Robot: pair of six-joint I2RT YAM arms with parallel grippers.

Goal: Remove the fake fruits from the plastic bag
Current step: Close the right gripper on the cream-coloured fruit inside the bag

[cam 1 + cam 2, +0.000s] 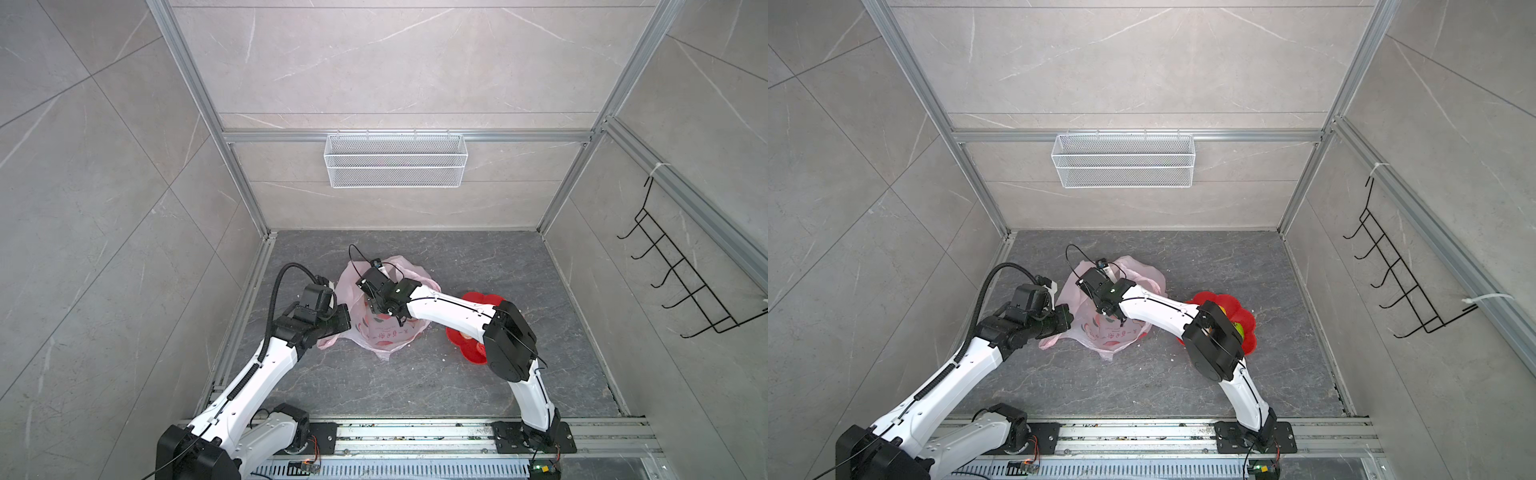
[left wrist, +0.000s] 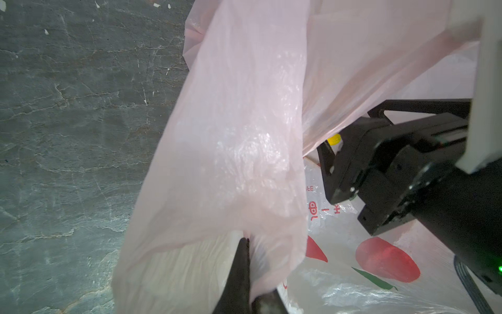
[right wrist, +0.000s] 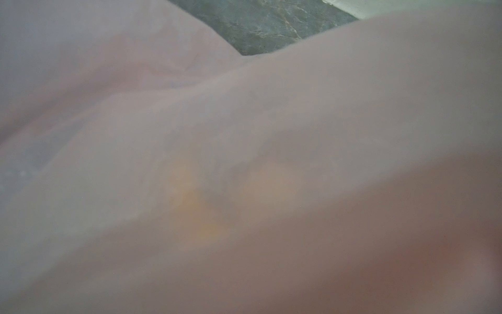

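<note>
- L gripper [image 2: 247,244] – sitting at the left edge of the bag [image 1: 386,336], its fingers [image 2: 241,271] pressing together on a fold of pink film and holding that side up off the floor [image 2: 68,136].
- Bag is lying crumpled mid-floor in both top views, with the printed end toward the front. Red fruit pics are showing on the lower layer in the L wrist view.
- R gripper [image 1: 384,311] is reaching across the middle and poking down into the bag, under the raised film.
- Pink film is covering the R wrist cam, so that view is all blur. Can't tell whether the R fingers are apart or clamped on anything.
- Small yellow spot [image 2: 334,139] is showing right beside the R gripper inside the bag – can't tell what it is.
- Dish [image 1: 484,298] is sitting just right of the bag, with the R arm's elbow partly covering it.
- Green ball [image 1: 1239,329] is lying in the dish, peeking out past the elbow. The rest of the dish's contents are mostly hidden.
- Rack [image 1: 681,274] is hanging on the right wall.
</note>
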